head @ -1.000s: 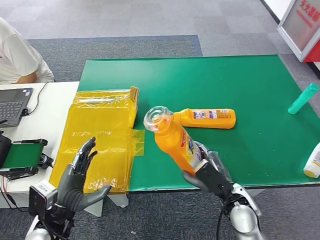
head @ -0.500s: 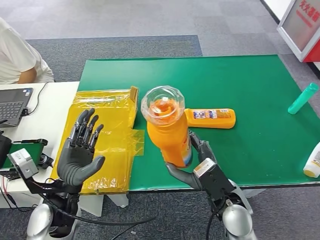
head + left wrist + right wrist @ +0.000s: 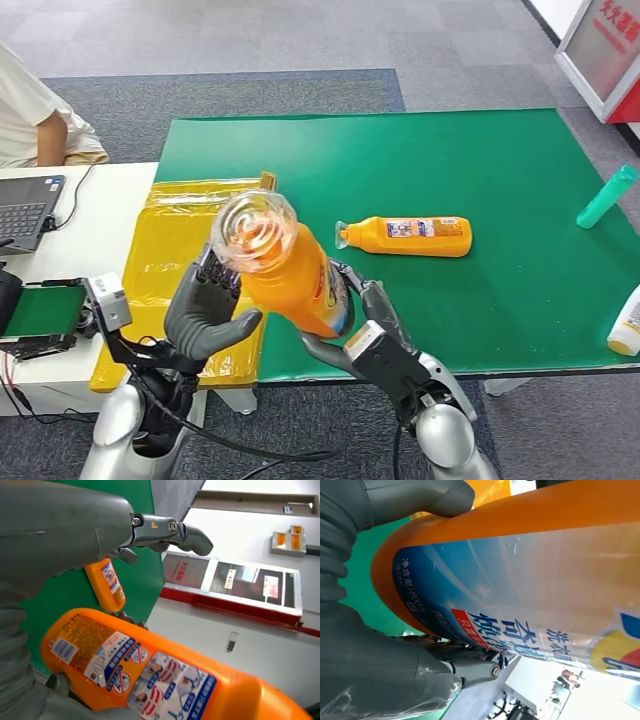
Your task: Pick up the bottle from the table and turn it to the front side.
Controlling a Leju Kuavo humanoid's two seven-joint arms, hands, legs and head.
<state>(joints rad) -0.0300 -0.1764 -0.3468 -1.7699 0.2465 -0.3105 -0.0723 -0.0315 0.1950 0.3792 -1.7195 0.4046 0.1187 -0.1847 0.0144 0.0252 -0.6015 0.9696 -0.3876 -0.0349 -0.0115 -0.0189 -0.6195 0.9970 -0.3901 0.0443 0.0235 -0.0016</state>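
My right hand grips an orange bottle by its base, in the air above the table's front edge. It is tilted, with its clear cap pointing up and to my left. My left hand is spread beside the cap end, fingers behind the cap and thumb under the body; I cannot tell whether it touches. The left wrist view shows the bottle's printed back label below my left hand's fingers. In the right wrist view the blue front label lies against my right hand. A second orange bottle lies on the green mat.
A flat cardboard box wrapped in yellow tape lies at the mat's left edge. A teal bottle and a white bottle lie at the far right. On the white side table are a laptop and a small device, with a person seated behind.
My right hand has swung the bottle to the left, tipping its cap towards my left hand. My left hand has come up and in beside the cap end.
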